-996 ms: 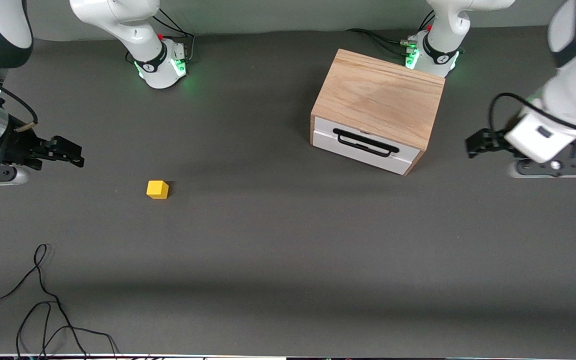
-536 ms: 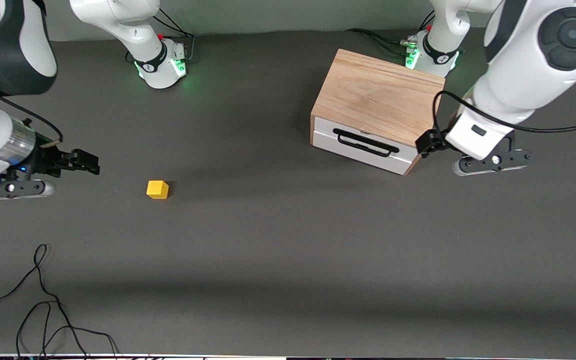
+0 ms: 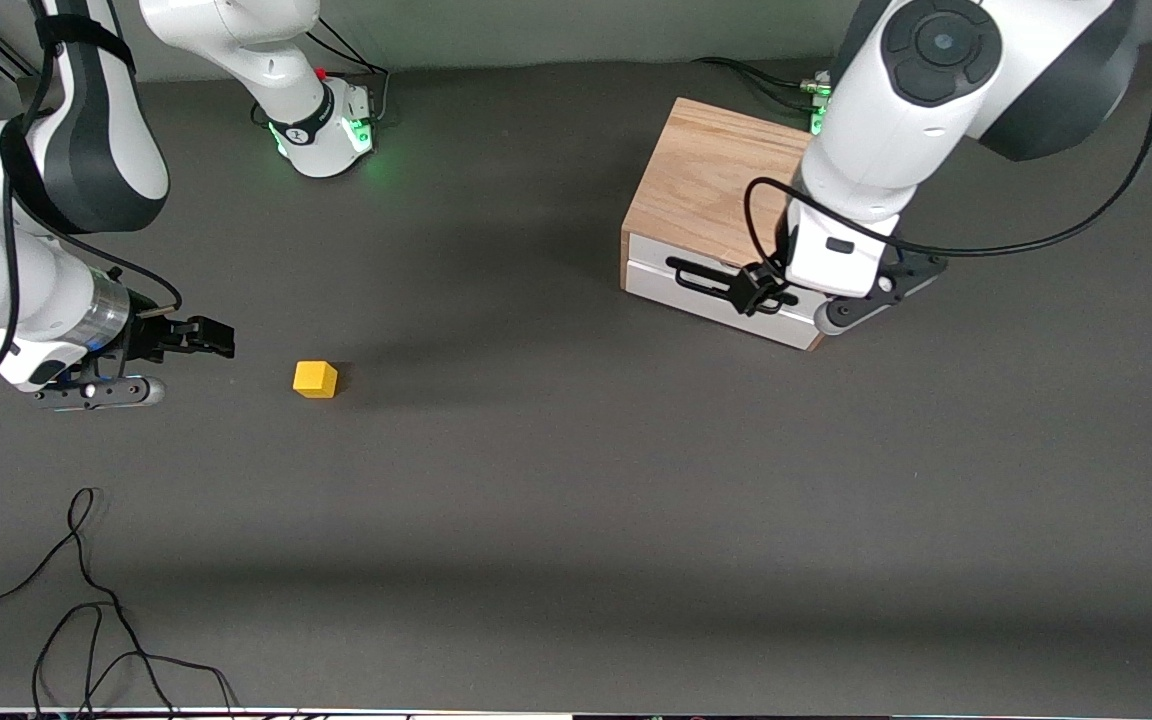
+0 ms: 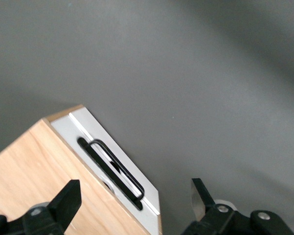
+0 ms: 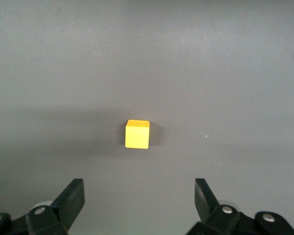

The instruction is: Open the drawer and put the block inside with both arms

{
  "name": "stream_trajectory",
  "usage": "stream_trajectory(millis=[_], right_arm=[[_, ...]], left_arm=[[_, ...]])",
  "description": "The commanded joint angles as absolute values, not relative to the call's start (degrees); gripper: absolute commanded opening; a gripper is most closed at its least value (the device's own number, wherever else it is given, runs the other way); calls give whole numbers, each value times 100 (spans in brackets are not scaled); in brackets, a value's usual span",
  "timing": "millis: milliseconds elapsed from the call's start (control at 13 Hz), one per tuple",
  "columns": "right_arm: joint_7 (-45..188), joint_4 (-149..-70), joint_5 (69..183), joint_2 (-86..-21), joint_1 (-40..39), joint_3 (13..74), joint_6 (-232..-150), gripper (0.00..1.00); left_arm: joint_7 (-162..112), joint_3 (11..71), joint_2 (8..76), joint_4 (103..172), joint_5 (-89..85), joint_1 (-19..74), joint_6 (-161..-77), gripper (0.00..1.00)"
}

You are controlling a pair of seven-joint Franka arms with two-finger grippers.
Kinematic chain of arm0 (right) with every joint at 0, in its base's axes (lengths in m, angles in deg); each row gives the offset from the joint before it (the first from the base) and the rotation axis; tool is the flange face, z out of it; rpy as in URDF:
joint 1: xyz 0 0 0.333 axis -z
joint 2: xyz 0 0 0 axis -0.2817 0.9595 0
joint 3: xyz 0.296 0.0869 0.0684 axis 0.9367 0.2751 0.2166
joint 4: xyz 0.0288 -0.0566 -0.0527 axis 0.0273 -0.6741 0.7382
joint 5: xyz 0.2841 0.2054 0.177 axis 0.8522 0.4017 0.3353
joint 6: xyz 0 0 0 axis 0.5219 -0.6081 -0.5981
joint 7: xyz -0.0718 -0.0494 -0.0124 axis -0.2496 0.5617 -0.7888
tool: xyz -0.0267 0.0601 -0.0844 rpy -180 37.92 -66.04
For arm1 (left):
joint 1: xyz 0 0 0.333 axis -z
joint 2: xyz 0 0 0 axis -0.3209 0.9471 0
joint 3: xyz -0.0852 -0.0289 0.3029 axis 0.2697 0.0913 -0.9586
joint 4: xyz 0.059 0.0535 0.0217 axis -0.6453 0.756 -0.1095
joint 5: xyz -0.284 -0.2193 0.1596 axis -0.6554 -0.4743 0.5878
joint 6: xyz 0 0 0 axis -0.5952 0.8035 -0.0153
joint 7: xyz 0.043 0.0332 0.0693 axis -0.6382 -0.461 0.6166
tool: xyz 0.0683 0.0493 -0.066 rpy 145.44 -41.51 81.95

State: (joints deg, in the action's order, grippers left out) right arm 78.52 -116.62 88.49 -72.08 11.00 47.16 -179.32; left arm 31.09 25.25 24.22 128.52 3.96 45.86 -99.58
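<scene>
Front view, left gripper: over the handle of the drawer, at the end nearer the left arm. The drawer is shut inside the box.
Front view, right gripper: over the bench, beside the block, toward the right arm's end. It holds nothing.
Left wrist view, gripper: fingers wide apart, empty. The handle lies between them but lower, not touched.
Right wrist view, gripper: fingers wide apart, empty. The block sits ahead of them, centred, clear of both.
Step, as I judge: approach; the drawer is not yet opened and the block not yet picked.
Next move, left: go down until the fingers are around the bar, close, then pull straight out from the box.
Next move, right: go forward and down over the block, then close.
</scene>
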Motion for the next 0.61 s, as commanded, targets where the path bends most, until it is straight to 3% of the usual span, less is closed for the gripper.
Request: stream_trajectory(millis=[0,383,536], right_arm=[[7899,-12058,8944,-7407,1065,4684,-18256,100],[7899,-12866,8944,-7389,1065,4675,-19178,100],[7899,-13235,8944,-7354,1065,4675,-19678,100]], left_arm=[[4136,2438,2533,12744,309,4893,-9892,100],[6194,2438,2621,12736,327,5123,-9805,100],[6232,2446,2630,12745,310,5167,-9280,100]])
